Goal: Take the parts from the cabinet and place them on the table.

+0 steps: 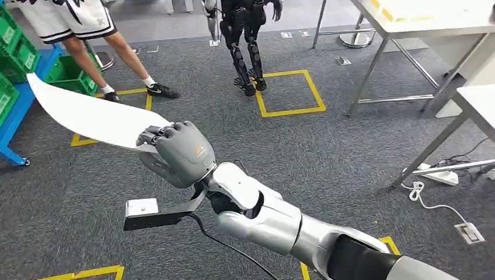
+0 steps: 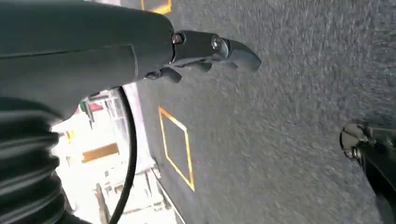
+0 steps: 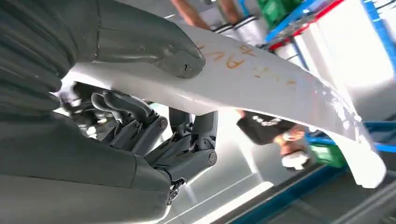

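My right hand grips a long, thin, curved white part by one end and holds it out over the grey carpet; the part's free tip points to the far left. In the right wrist view the thumb presses on one face of the white part, which bears orange handwriting, and the darker fingers curl under it. My left hand hangs above the carpet with nothing in it, fingers loosely apart.
A blue rack with green bins stands at the far left, a person's legs beside it. Another dark humanoid robot stands ahead by a yellow floor square. Metal-legged tables stand at the right, cables beneath.
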Robot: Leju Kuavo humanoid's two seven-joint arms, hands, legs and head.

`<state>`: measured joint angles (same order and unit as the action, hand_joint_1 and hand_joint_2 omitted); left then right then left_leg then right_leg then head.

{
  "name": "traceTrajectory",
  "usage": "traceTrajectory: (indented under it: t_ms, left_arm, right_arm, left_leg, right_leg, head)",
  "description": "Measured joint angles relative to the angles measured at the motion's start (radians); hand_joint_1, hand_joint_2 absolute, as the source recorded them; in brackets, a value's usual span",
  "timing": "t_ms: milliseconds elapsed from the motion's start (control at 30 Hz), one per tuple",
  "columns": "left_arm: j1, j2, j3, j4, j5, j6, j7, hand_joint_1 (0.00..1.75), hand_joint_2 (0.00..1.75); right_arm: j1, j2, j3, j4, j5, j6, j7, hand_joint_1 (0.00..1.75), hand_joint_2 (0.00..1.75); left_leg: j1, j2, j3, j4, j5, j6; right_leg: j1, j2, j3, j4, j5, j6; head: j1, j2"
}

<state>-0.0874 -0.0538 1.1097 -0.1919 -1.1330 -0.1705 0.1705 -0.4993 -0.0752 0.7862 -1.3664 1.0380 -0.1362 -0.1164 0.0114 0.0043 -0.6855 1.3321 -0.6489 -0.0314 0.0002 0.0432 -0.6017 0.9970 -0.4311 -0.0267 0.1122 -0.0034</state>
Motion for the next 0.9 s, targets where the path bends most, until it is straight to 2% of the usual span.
traceTrajectory:
  t_ms: [33,67,100,133,167,267,300,333,367,400,433,467,500,533,567,600,633,667,800,833,867,900]
  left_arm:
    - [0.001,0.001,0.0,0.0,0.0,0.0,-0.003,0.0,1.75]
    - [0.0,0.002,0.0,0.0,0.0,0.0,-0.009,0.0,1.75]
    - [-0.001,0.003,0.0,0.0,0.0,0.0,-0.011,0.0,1.75]
    - [-0.002,0.004,0.0,0.0,0.0,0.0,-0.011,0.0,1.75]
    - [-0.004,0.004,0.0,0.0,0.0,0.0,-0.013,0.0,1.75]
    - [-0.015,0.005,0.0,-0.002,-0.005,0.0,-0.018,0.0,1.75]
    - [-0.02,0.004,0.0,-0.002,-0.006,0.0,-0.019,0.0,1.75]
    - [-0.026,0.002,0.0,-0.003,-0.006,0.0,-0.021,0.0,1.75]
    - [-0.027,0.002,0.0,-0.003,-0.006,0.0,-0.021,0.0,1.75]
    - [-0.026,0.002,0.0,-0.003,-0.006,0.0,-0.024,0.0,1.75]
    - [-0.025,0.002,0.0,-0.003,-0.006,0.0,-0.027,0.0,1.75]
    - [-0.023,0.002,0.0,-0.003,-0.006,0.0,-0.027,0.0,1.75]
    - [-0.023,0.002,0.0,-0.003,-0.006,0.0,-0.028,0.0,1.75]
    - [-0.024,0.002,0.0,-0.003,-0.006,0.0,-0.029,0.0,1.75]
    - [-0.025,0.002,0.0,-0.003,-0.006,0.0,-0.03,0.0,1.75]
    - [-0.026,0.001,0.0,-0.003,-0.006,0.0,-0.03,0.0,1.75]
    - [-0.026,0.0,0.0,-0.003,-0.006,0.0,-0.03,0.0,1.75]
    - [-0.025,-0.002,0.0,-0.003,-0.006,0.0,-0.029,0.0,1.75]
    - [-0.023,-0.008,0.0,-0.003,-0.005,0.0,0.004,0.0,1.75]
    - [-0.022,-0.008,0.0,-0.003,-0.005,0.0,0.008,0.0,1.75]
    - [-0.019,-0.01,0.0,-0.003,-0.005,0.0,0.011,0.0,1.75]
    - [-0.016,-0.013,0.0,-0.002,-0.002,0.0,0.011,0.0,1.75]
  right_arm:
    - [0.002,-0.002,0.0,0.0,0.0,0.0,0.0,1.75,1.75]
    - [0.003,-0.002,0.0,0.0,0.0,-0.001,0.002,1.75,1.75]
    - [0.004,-0.002,0.0,0.0,0.0,0.0,0.002,1.75,1.75]
    - [0.003,-0.002,0.0,-0.001,0.0,0.002,0.003,1.75,1.75]
    - [-0.001,-0.002,0.0,-0.002,0.0,0.008,0.005,1.75,1.75]
    - [-0.012,0.001,0.0,-0.016,-0.004,0.04,0.017,1.75,1.75]
    - [-0.018,0.0,0.0,-0.019,-0.006,0.048,0.018,1.75,1.75]
    - [-0.023,0.0,-0.002,-0.021,-0.013,0.054,0.018,1.75,1.75]
    - [-0.032,0.0,-0.002,-0.022,-0.018,0.057,0.016,1.75,1.75]
    - [-0.04,0.0,-0.002,-0.022,-0.024,0.056,0.01,1.75,1.75]
    - [-0.043,0.0,-0.002,-0.022,-0.028,0.056,0.004,1.75,1.75]
    - [-0.043,0.0,-0.002,-0.022,-0.032,0.055,0.0,1.75,1.75]
    - [-0.042,-0.001,-0.002,-0.021,-0.034,0.055,-0.001,1.75,1.75]
    - [-0.042,-0.002,-0.003,-0.019,-0.036,0.055,-0.002,1.75,1.75]
    - [-0.043,-0.002,-0.003,-0.019,-0.036,0.054,-0.004,1.75,1.75]
    - [-0.044,-0.002,-0.004,-0.019,-0.037,0.053,-0.004,1.75,1.75]
    - [-0.047,-0.002,-0.005,-0.019,-0.04,0.051,-0.005,1.75,1.75]
    - [-0.05,-0.003,-0.006,-0.019,-0.044,0.047,-0.006,1.75,1.75]
    - [-0.053,-0.012,-0.008,-0.019,-0.053,0.026,-0.008,1.75,1.75]
    - [-0.051,-0.013,-0.008,-0.02,-0.054,0.025,-0.007,1.75,1.75]
    - [-0.054,-0.015,-0.008,-0.019,-0.054,0.021,-0.006,1.75,1.75]
    - [-0.055,-0.014,-0.008,-0.02,-0.054,0.02,-0.008,1.75,1.75]
  left_leg:
    - [0.001,-0.001,0.008,-0.028,0.032,-0.001]
    - [0.004,-0.004,0.038,-0.101,0.083,-0.003]
    - [0.009,-0.02,0.076,-0.188,0.131,-0.005]
    - [0.018,-0.068,0.11,-0.27,0.158,-0.01]
    - [0.019,-0.111,0.118,-0.292,0.138,-0.01]
    - [0.01,-0.077,0.115,-0.282,0.143,0.009]
    - [0.017,-0.063,0.117,-0.289,0.149,0.021]
    - [0.016,-0.046,0.119,-0.293,0.153,0.028]
    - [0.015,-0.036,0.118,-0.294,0.153,0.036]
    - [0.012,-0.021,0.118,-0.294,0.152,0.038]
    - [0.008,-0.004,0.119,-0.294,0.15,0.041]
    - [0.007,0.012,0.118,-0.294,0.149,0.042]
    - [0.005,0.026,0.118,-0.293,0.148,0.043]
    - [0.005,0.041,0.119,-0.293,0.147,0.043]
    - [0.005,0.055,0.12,-0.293,0.145,0.042]
    - [0.005,0.067,0.123,-0.293,0.143,0.04]
    - [0.004,0.077,0.127,-0.293,0.141,0.037]
    - [-0.002,0.085,0.129,-0.292,0.136,0.031]
    - [-0.003,0.126,0.146,-0.303,0.13,0.009]
    - [0.004,0.103,0.142,-0.295,0.121,0.002]
    - [0.004,0.053,0.133,-0.27,0.104,-0.001]
    - [0.004,0.019,0.107,-0.215,0.073,-0.003]
  right_leg:
    - [-0.002,0.015,0.0,0.003,-0.001,0.001]
    - [-0.005,0.031,0.0,0.008,-0.002,0.004]
    - [-0.008,0.043,0.0,0.014,-0.006,0.009]
    - [-0.008,0.053,-0.004,0.021,-0.01,0.016]
    - [-0.004,0.066,-0.014,0.033,-0.013,0.025]
    - [-0.012,0.1,-0.028,0.025,0.002,0.048]
    - [-0.014,0.114,-0.032,0.024,0.005,0.055]
    - [-0.012,0.077,-0.036,0.039,-0.004,0.055]
    - [-0.006,0.019,-0.059,0.081,-0.033,0.058]
    - [-0.006,-0.013,-0.095,0.153,-0.071,0.062]
    - [-0.009,-0.029,-0.137,0.241,-0.11,0.065]
    - [-0.009,-0.033,-0.172,0.312,-0.134,0.067]
    - [-0.009,-0.035,-0.191,0.347,-0.138,0.067]
    - [-0.009,-0.037,-0.184,0.33,-0.118,0.066]
    - [-0.008,-0.041,-0.147,0.263,-0.08,0.062]
    - [-0.007,-0.051,-0.096,0.172,-0.04,0.058]
    - [-0.002,-0.087,-0.039,0.074,-0.008,0.05]
    - [0.009,-0.125,-0.018,0.031,-0.015,0.04]
    - [0.013,-0.077,-0.02,0.022,-0.007,0.021]
    - [0.0,-0.067,-0.01,0.01,0.0,0.014]
    - [-0.002,-0.058,-0.008,0.008,0.001,0.012]
    - [-0.002,-0.051,-0.009,0.008,0.001,0.003]
  head:
    - [0.0,0.0]
    - [0.0,0.0]
    - [-0.001,0.0]
    - [-0.001,0.0]
    - [-0.006,0.0]
    - [-0.005,0.0]
    - [-0.006,0.0]
    - [-0.004,0.0]
    - [0.006,0.0]
    - [0.007,0.0]
    - [0.005,0.0]
    - [0.006,0.0]
    - [0.006,0.0]
    - [0.006,0.0]
    - [0.006,0.0]
    - [0.006,0.0]
    - [0.006,0.0]
    - [0.006,0.0]
    - [0.005,0.0]
    - [0.005,0.0]
    - [0.003,0.0]
    - [-0.001,0.0]
